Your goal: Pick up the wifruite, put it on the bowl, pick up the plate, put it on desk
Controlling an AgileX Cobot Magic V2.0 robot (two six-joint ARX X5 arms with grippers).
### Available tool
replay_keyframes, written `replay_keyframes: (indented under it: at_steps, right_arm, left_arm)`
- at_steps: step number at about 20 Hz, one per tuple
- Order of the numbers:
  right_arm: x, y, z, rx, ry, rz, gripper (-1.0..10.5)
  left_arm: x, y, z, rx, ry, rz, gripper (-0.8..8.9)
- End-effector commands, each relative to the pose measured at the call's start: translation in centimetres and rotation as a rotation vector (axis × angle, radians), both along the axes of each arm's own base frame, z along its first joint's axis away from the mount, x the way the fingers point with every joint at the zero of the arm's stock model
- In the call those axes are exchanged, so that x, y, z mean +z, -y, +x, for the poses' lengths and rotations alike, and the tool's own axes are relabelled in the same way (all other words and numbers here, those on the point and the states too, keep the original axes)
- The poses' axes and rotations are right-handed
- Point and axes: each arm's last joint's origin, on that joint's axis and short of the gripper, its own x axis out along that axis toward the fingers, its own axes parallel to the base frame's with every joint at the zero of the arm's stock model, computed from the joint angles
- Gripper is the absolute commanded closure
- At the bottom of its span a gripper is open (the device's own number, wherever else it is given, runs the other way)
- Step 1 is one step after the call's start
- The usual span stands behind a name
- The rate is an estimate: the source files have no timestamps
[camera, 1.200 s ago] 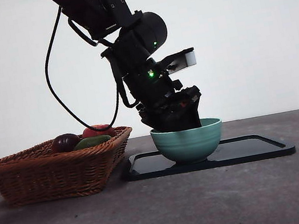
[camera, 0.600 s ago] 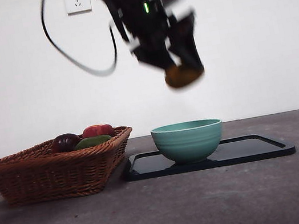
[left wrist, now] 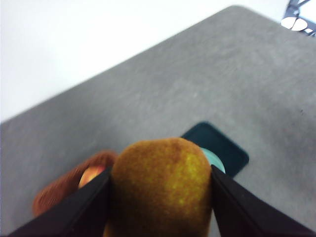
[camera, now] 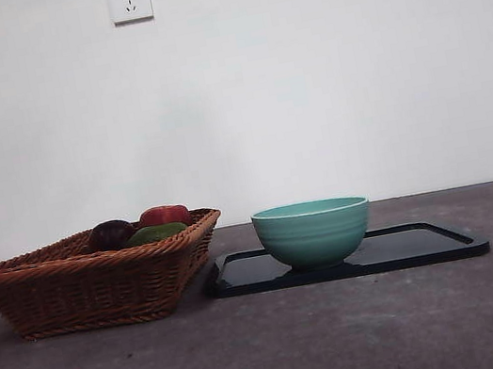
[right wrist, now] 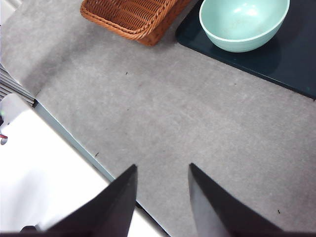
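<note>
In the left wrist view the brownish-orange wifruite (left wrist: 160,190) fills the gap between the jaws of my left gripper (left wrist: 160,177), which is shut on it high above the desk (camera: 350,338). Far below it lie the mint-green bowl (left wrist: 213,159) and the black plate (left wrist: 222,145). From the front, the bowl (camera: 313,230) stands empty on the plate (camera: 420,245), and neither arm shows. My right gripper (right wrist: 160,170) hangs open over bare desk near its edge, away from the bowl (right wrist: 242,24).
A wicker basket (camera: 92,283) stands left of the plate, close to its corner. It holds a red fruit (camera: 164,215), a dark purple fruit (camera: 110,233) and a green one (camera: 155,232). A wall socket (camera: 129,0) is high on the back wall.
The left arm rose from inside the bowl with the wifruite still in its jaws. It has climbed out of the front view.
</note>
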Motion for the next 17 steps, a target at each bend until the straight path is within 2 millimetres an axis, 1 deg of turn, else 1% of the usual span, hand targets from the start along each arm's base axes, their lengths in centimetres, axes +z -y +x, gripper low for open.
replay_keyframes:
  at_steps: [1, 3, 5, 8, 10, 14, 17]
  right_arm:
    - [0.2, -0.1, 0.1, 0.006, 0.009, 0.004, 7.8]
    - [0.2, -0.1, 0.1, 0.006, 0.009, 0.004, 7.8]
    - [0.2, -0.1, 0.1, 0.006, 0.008, 0.004, 7.8]
    - [0.2, -0.1, 0.1, 0.006, 0.008, 0.004, 7.8]
    - [0.2, -0.1, 0.1, 0.005, 0.007, 0.004, 7.8]
    - [0.2, -0.1, 0.1, 0.006, 0.008, 0.004, 7.8]
    - [0.2, -0.1, 0.1, 0.005, 0.008, 0.004, 7.8]
  left_arm:
    - [-0.6, -0.5, -0.6, -0.007, -0.041, -0.006, 5.95]
    - [-2.4, -0.9, -0.9, 0.004, -0.088, 0.006, 5.95]
    - [-5.6, -0.8, -0.6, 0.011, -0.146, 0.022, 5.95]
    - [-10.8, -0.3, 0.9, 0.041, -0.204, 0.019, 5.96]
    - [-13.5, -0.1, 1.9, 0.092, -0.226, 0.029, 5.96]
    - [-18.3, 0.0, 3.8, 0.254, -0.282, 0.011, 5.96]
    - [-21.6, 0.1, 5.1, 0.317, -0.353, 0.002, 5.97]
